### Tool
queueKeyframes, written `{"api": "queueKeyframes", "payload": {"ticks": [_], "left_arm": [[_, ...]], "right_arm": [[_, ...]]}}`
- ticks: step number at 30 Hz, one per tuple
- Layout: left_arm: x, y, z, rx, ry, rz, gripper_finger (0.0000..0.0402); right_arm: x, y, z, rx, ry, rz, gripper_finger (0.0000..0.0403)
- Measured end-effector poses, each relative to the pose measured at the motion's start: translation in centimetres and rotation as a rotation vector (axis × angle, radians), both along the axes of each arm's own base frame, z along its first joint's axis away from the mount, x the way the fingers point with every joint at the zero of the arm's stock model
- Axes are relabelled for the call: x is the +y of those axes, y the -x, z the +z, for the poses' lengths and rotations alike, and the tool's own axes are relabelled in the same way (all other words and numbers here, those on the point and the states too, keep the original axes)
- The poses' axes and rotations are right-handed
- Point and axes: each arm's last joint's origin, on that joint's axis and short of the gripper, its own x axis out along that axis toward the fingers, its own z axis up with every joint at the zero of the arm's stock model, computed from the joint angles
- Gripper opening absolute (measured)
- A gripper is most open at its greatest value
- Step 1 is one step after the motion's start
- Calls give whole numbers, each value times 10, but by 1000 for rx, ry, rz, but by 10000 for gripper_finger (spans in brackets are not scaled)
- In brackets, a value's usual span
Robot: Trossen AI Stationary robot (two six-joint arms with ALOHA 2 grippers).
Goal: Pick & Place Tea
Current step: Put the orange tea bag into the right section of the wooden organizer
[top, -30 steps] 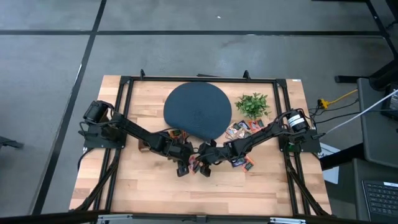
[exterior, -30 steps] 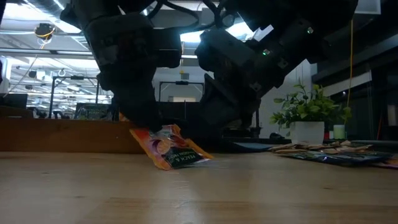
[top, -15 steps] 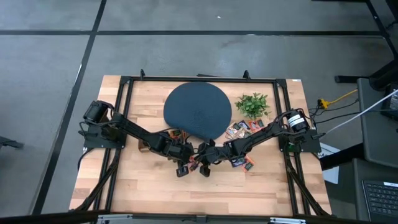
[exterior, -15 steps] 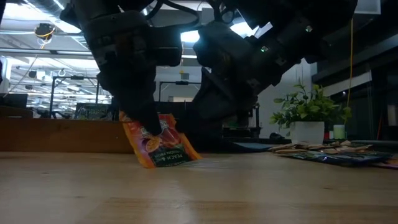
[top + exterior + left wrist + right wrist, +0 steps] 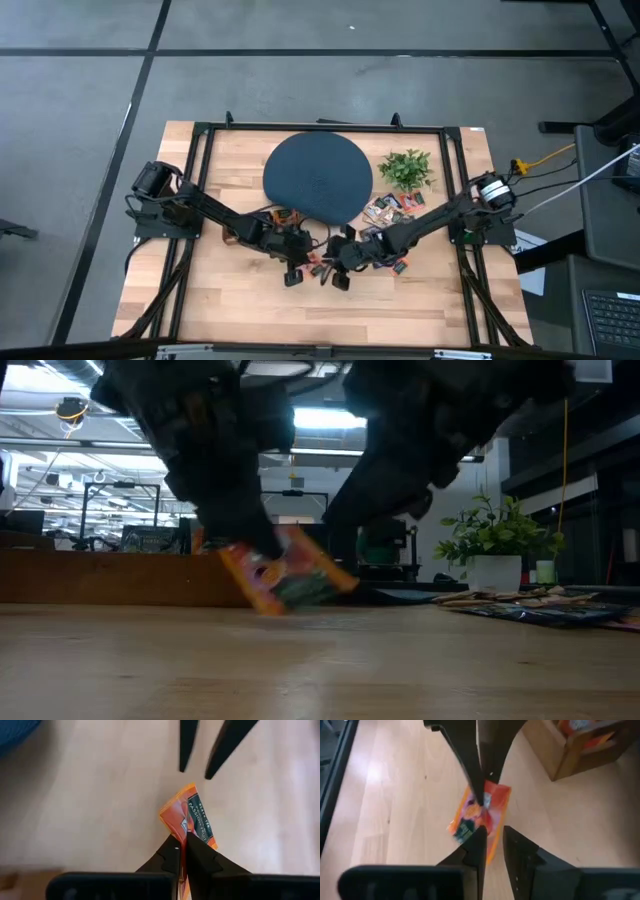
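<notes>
Left gripper (image 5: 182, 851) pinches orange sachet (image 5: 192, 817); right gripper (image 5: 492, 842) parted.

Overhead, table-level, 2 close wrist cameras

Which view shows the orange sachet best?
Left wrist view: the orange sachet is sharp, printed face up, pinched in the left pincer. Right wrist view shows it from the far side, low view blurs it, high view barely shows it.

A big round dark disc (image 5: 317, 178) is lying on the wooden desk (image 5: 240, 300). A small green plant (image 5: 407, 167) is standing just beside the disc. A small wooden box (image 5: 585, 745) is sitting on the desk too.
</notes>
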Motion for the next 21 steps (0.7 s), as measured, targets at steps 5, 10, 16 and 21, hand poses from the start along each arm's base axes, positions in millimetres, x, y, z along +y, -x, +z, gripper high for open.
{"api": "queueKeyframes", "payload": {"ticks": [5, 10, 16, 21], "left_arm": [[8, 23, 5, -209, 92, 56, 8], [17, 51, 16, -437, 107, 142, 8], [21, 75, 32, -654, 33, 218, 8], [18, 81, 45, -755, -70, 242, 8]], "right_arm": [[7, 12, 10, 4, 67, -59, 75], [9, 13, 21, -51, 77, -86, 76], [11, 9, 28, -135, 44, -94, 76], [10, 2, 39, -265, 64, -122, 76]]}}
